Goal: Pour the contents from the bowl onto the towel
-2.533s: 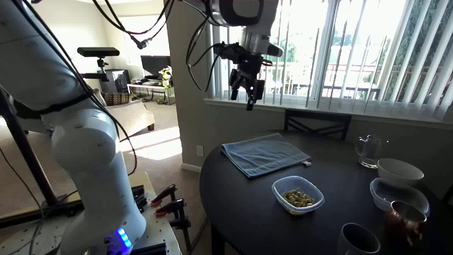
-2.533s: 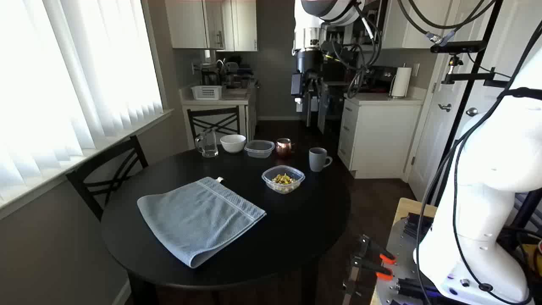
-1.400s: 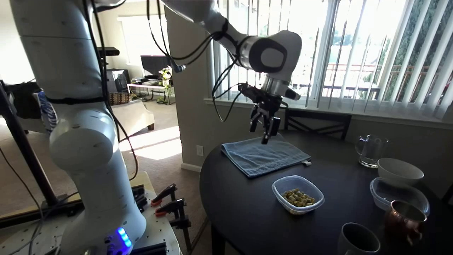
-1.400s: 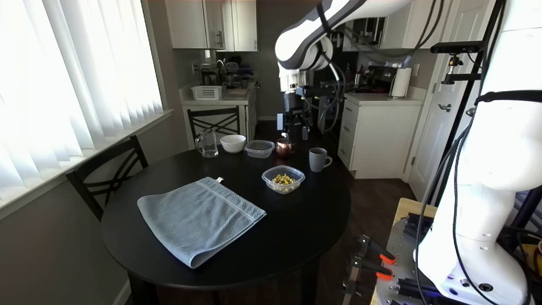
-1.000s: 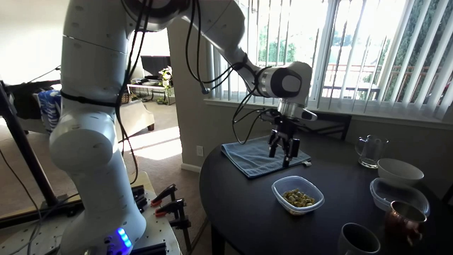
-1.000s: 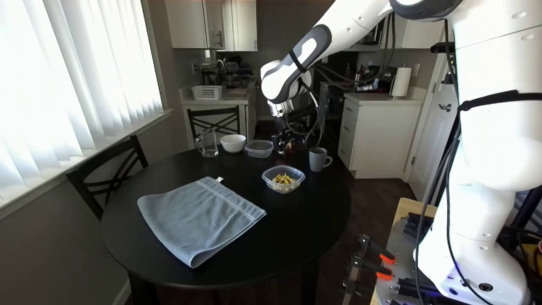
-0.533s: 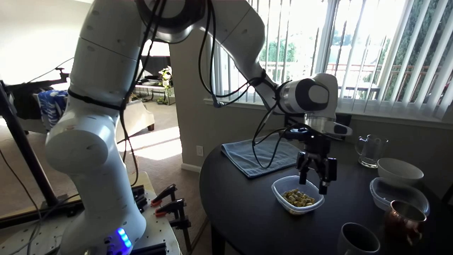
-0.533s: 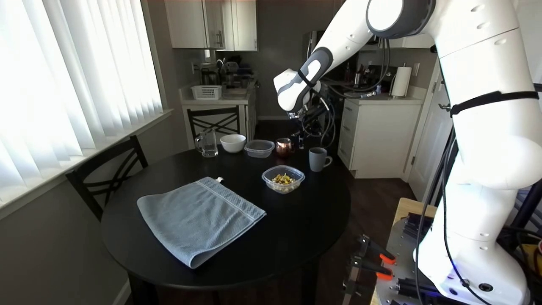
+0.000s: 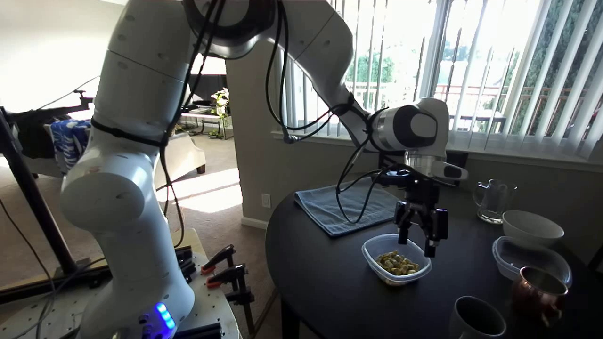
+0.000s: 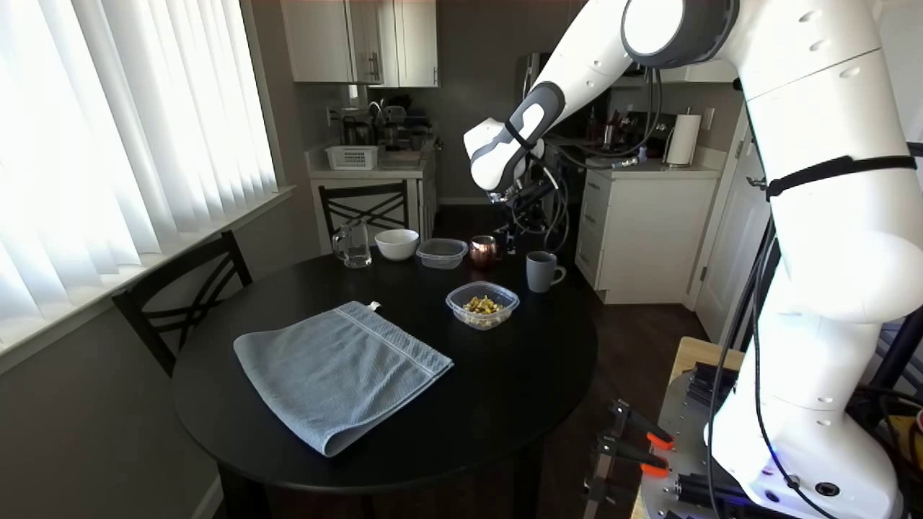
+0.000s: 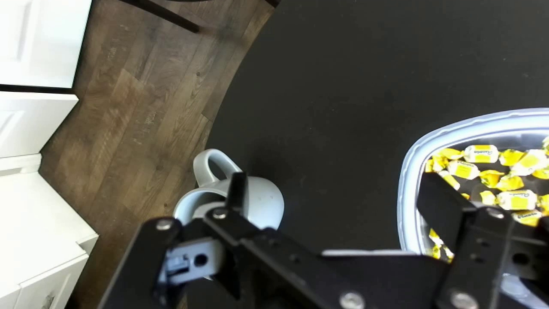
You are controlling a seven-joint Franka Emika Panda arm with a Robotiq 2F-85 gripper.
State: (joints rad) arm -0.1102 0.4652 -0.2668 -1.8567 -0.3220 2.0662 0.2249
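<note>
The bowl, a translucent rounded-square container, stands upright on the dark table in both exterior views (image 9: 370,258) (image 10: 497,317) and at the right of the wrist view (image 11: 407,193). Its contents (image 9: 397,264) are a heap of small pieces, seen in the wrist view as yellow-and-white wrapped candies (image 11: 517,200). The blue-grey towel (image 10: 339,371) lies folded flat beside the bowl. My gripper (image 9: 416,246) is open and empty, pointing down, above the bowl's side away from the robot. In the wrist view (image 11: 336,189), one finger overlaps the bowl's inside and the other overlaps a mug.
A grey mug (image 10: 541,272) stands near the bowl. Behind are a copper mug (image 10: 484,251), a second translucent container (image 10: 441,254), a round white bowl (image 10: 396,245) and a glass mug (image 10: 355,246). The table's edge curves past the grey mug in the wrist view (image 11: 223,107).
Over the earlier frames my arm has come down from high up and across the table to the bowl. In the last half second it has barely moved. The bowl and towel have not moved.
</note>
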